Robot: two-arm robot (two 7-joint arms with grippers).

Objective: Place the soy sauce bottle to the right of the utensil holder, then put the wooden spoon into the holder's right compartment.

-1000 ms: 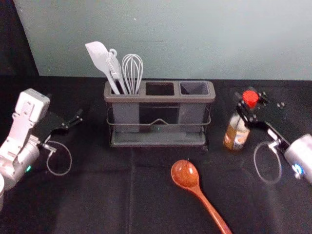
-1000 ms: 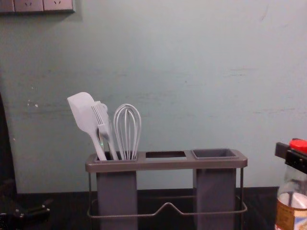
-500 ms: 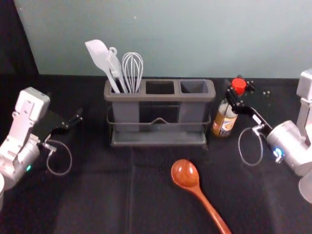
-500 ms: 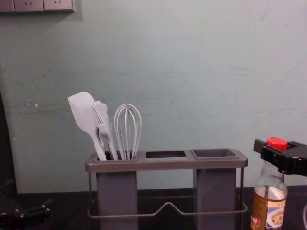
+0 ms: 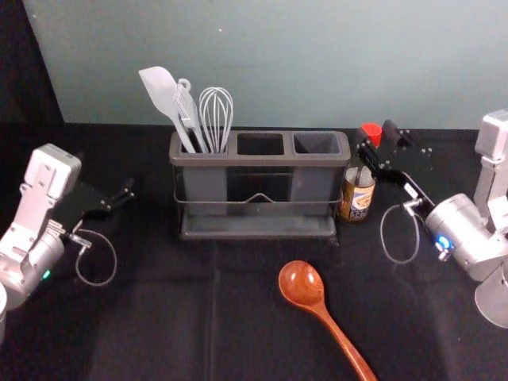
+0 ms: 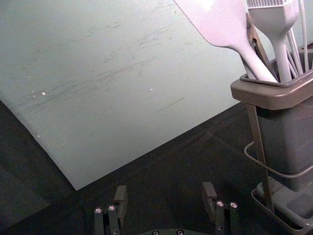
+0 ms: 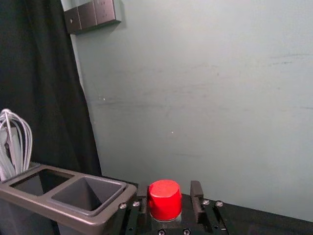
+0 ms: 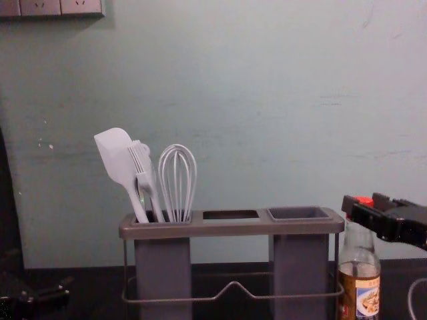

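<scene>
Right of the holder (image 5: 259,160), soy sauce bottle (image 5: 359,200) upright, cap (image 5: 371,132) topmost, right end effector (image 5: 378,139) spread around it.

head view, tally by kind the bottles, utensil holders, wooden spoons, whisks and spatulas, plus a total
soy sauce bottle: 1
utensil holder: 1
wooden spoon: 1
whisk: 1
spatula: 1
total: 5

From above, the head view is looking down at the utensil holder (image 5: 259,161); from lower, the chest view is facing its front. Both wrist views are facing the wall (image 7: 195,98), the right closely over the red bottle cap (image 7: 165,199). All are sharing the holder.
</scene>
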